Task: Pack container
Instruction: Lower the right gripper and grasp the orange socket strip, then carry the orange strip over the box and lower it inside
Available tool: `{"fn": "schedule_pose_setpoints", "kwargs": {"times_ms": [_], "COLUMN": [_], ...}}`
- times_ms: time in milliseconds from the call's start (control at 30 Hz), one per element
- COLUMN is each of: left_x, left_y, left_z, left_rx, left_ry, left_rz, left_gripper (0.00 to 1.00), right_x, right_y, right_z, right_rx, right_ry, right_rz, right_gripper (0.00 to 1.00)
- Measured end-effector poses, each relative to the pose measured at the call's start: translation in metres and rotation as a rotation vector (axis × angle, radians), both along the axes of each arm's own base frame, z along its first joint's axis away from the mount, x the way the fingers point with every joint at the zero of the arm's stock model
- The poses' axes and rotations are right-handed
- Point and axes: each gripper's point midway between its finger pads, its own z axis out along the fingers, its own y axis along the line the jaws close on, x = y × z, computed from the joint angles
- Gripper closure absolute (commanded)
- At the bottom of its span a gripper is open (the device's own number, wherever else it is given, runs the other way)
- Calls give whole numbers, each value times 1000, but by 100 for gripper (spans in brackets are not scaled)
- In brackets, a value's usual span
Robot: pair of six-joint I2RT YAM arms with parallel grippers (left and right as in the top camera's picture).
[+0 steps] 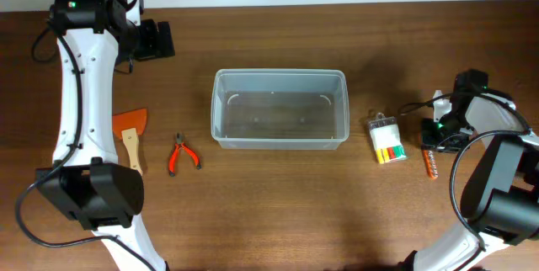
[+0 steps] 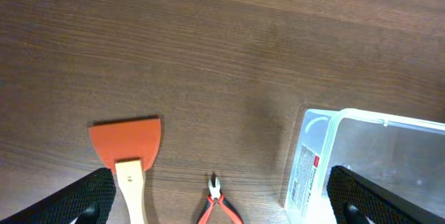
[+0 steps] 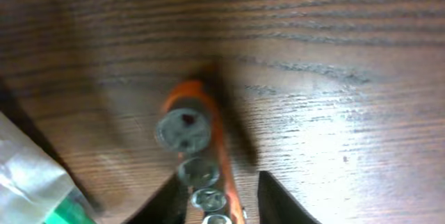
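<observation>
Overhead view: the clear rectangular plastic container (image 1: 280,107) sits well off to the right gripper's (image 3: 221,200) left. The left gripper (image 1: 160,39) gapes wide, empty. The right one's fingers flank the orange rail of metal sockets (image 3: 221,151). Can't tell if it's actually clamped; looks off-centre, so the rail might twist or slip out.

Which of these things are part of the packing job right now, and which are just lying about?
In the job: container; orange socket rail, straddled by right pincer.
Lying about: scraper; pliers; clear packet.
</observation>
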Motion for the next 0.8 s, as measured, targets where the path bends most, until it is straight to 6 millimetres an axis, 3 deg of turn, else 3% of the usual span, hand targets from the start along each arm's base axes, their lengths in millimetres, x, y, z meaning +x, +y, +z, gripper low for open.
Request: {"fn": "schedule_pose_setpoints", "kwargs": {"times_ms": [267,567,700,800], "left_x": [3,3,3,3], "left_y": [0,1,1,1], "left_z": [1,1,1,1], "left_rx": [2,7,8,8], "left_ry": [-14,-14,-14,-15], "left_rz": [0,3,3,3], "left_gripper": [1,1,1,1], "right_x": [-1,-8,9,37], "right_y": [0,3,-5,-12], "right_z": [0,7,32,68], "right_rx": [2,18,-10,-45], "right_ry": [3,50,25,-46], "right_rz": [0,-5,-2,9], "right_gripper": [96,96,96,96]}}
